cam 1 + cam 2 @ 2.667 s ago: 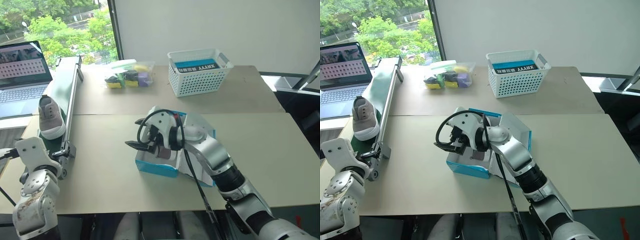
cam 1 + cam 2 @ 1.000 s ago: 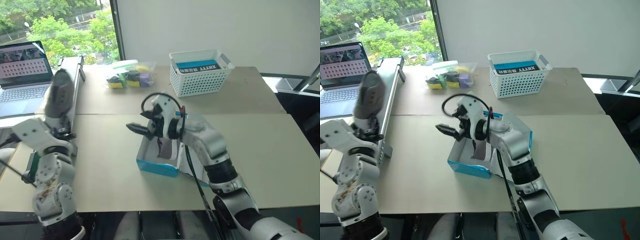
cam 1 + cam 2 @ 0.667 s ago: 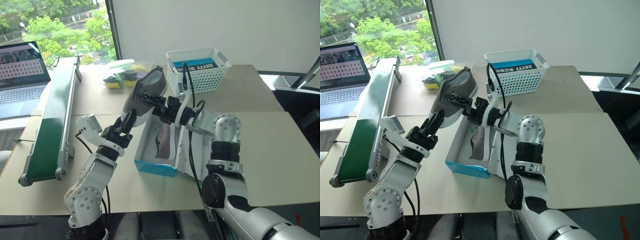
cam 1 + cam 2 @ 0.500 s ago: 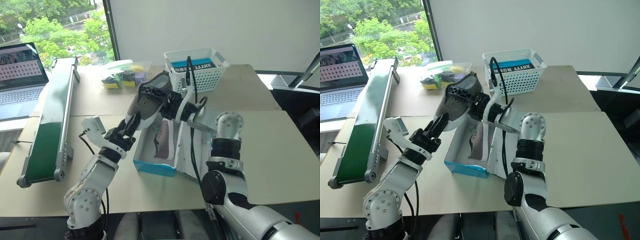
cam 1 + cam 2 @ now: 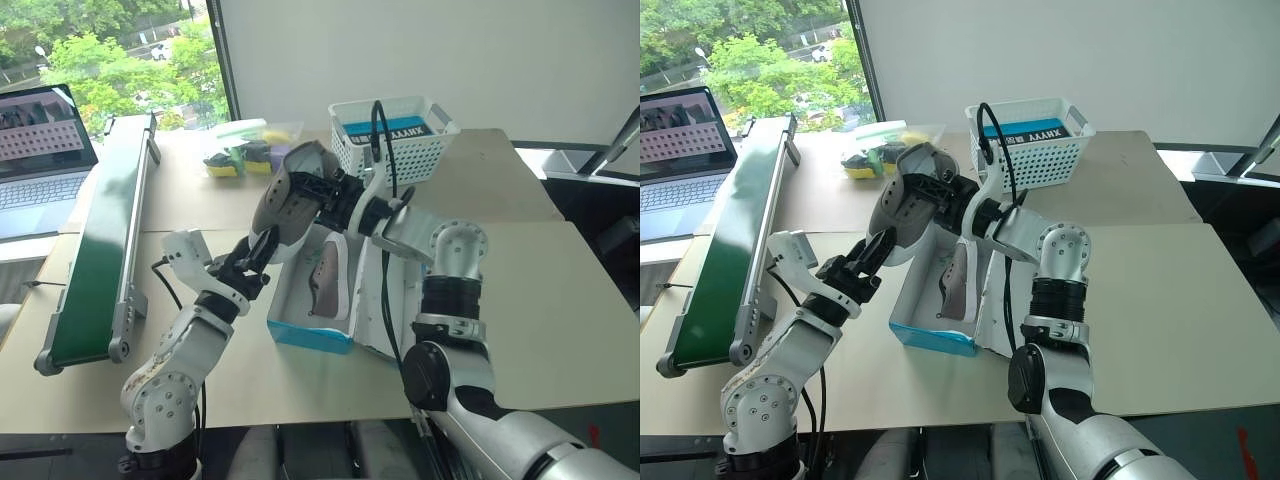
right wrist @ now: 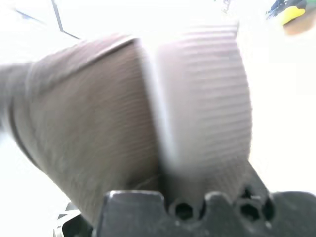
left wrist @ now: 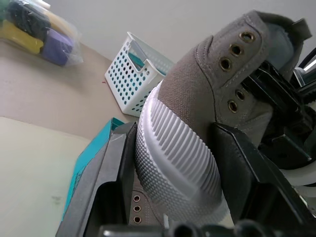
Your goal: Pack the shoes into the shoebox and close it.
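While both pincers clamp one shoe [image 5: 290,200] over the shoebox [image 5: 310,335], a white basket [image 5: 395,140] stands behind.

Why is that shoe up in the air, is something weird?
A little odd: both grippers, left gripper and right gripper, hold one grey shoe above the blue shoebox. The other shoe lies inside on its side.

One grey fabric sneaker with a white ribbed rubber sole [image 5: 287,205] hangs tilted above the open bright blue cardboard shoebox [image 5: 308,337] — its twin grey sneaker [image 5: 327,282] lies inside on the white lining.
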Controlling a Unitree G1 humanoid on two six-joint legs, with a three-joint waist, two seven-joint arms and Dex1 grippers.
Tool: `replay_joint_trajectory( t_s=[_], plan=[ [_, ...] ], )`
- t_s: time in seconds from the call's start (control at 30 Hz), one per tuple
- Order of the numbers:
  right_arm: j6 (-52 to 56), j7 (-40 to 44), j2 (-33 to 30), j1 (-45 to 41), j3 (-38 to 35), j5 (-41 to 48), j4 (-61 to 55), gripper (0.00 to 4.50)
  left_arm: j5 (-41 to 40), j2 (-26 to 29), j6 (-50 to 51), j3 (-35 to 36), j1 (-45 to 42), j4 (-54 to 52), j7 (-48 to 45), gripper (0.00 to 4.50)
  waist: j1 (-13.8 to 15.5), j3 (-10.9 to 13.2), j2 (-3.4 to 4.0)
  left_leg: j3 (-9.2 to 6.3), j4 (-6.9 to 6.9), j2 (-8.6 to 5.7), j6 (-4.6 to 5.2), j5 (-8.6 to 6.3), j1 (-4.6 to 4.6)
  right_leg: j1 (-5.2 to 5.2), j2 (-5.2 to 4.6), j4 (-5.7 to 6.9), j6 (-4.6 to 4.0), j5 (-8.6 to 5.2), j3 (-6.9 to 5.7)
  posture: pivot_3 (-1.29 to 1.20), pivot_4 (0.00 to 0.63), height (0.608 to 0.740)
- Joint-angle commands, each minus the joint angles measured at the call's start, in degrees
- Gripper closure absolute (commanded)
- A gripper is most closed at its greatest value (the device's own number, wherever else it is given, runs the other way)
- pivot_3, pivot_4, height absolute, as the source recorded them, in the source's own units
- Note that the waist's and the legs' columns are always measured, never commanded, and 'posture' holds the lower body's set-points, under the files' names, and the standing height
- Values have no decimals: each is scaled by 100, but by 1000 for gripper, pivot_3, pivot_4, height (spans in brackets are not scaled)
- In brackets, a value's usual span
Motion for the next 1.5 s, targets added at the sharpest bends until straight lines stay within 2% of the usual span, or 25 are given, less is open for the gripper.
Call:
replay_joint_trajectory(
  t_s=[0.03, 0.07, 0.23, 0.33, 0.43, 0.57, 0.73, 0.83, 0.93, 1.1, 1.27, 1.5],
  plan=[
    [8, 60, 246, -9, 193, 255, -250, 4077, 249, 65, -156, -109, -101, -13, 21, 2104, 4, 0, 0, 0, 0, 0, 0, 0, 0, 0, 0, 0, 0, 0, 0, 0, 150, 738],
    [3, 57, 246, -15, 206, 255, -239, 4077, 378, 97, -218, -147, -95, -12, -8, 2104, 6, 0, 0, 0, 0, 0, 0, 0, 0, 0, 0, 0, 0, 0, 0, 0, 150, 738],
    [-74, -54, 237, -80, 160, 289, -144, 4078, 731, 422, -171, -477, 0, -216, -226, 562, 0, 0, 1, 0, -1, 0, 0, 0, 0, -2, 1, 0, 0, 0, 0, 0, 150, 738],
    [-205, -169, 156, -185, 83, 224, -36, 4078, 733, 659, -102, -567, 123, -375, -433, 562, 4, 1, 1, 0, 0, 0, 0, 0, -1, -1, 0, -2, 0, 0, 0, 0, 150, 738],
    [-445, -507, -154, -502, -73, -55, 443, 4078, 586, 1130, -63, -472, 416, -699, -844, 562, -29, 2, 4, 1, -1, 2, 0, 0, -2, -2, 0, -4, 0, 0, 0, 0, 150, 738],
    [-98, -593, -619, -817, 60, -239, 739, 4078, 492, 1668, -31, -309, 752, -899, -1255, 562, -12, 7, 10, 5, -2, 3, 0, 0, -6, -9, 2, -3, -1, -1, 3, 0, 150, 738],
    [1364, -890, -1492, -1395, 352, -707, 1602, 4078, 504, 2571, 5, 26, 1399, -1011, -2076, 562, -20, 9, 14, 5, -8, 4, 2, -1, -13, -11, 1, -17, -1, -1, 1, 0, 150, 738],
    [2162, -996, -1628, -1694, 303, -1002, 2145, 4078, 510, 2878, -54, 103, 1543, -991, -2384, 562, -7, 9, 14, 7, -14, 5, 3, -2, -12, -12, 1, -25, -5, -4, 0, 0, 150, 738],
    [2419, -954, -1625, -1822, 383, -1296, 2331, 4078, 531, 2987, -72, 124, 1571, -957, -2539, 562, -50, 10, 15, 14, -15, 8, 4, -2, -12, -14, 3, -24, -6, -4, 4, 0, 150, 738],
    [2279, -921, -1162, -1900, 526, -1867, 2801, 4078, 723, 2969, -107, 4, 1513, -842, -2639, 562, -48, 12, 18, 17, -15, 12, 9, -5, -13, -16, 6, -25, -5, -4, 5, 0, 150, 738],
    [1923, -845, -837, -1890, 572, -2298, 3153, 4078, 835, 2829, -103, -91, 1549, -928, -2553, 562, -20, 12, 19, 17, -15, 15, 9, -5, -14, -15, 8, -26, -5, -3, 4, 0, 150, 738],
    [925, -730, -627, -1787, 1008, -3076, 3881, 4078, 1004, 2729, -84, -153, 1688, -1066, -2495, 562, -28, 12, 19, 16, -16, 16, 8, -6, -13, -16, 8, -26, -5, -3, 4, 0, 150, 738]
  ],
)
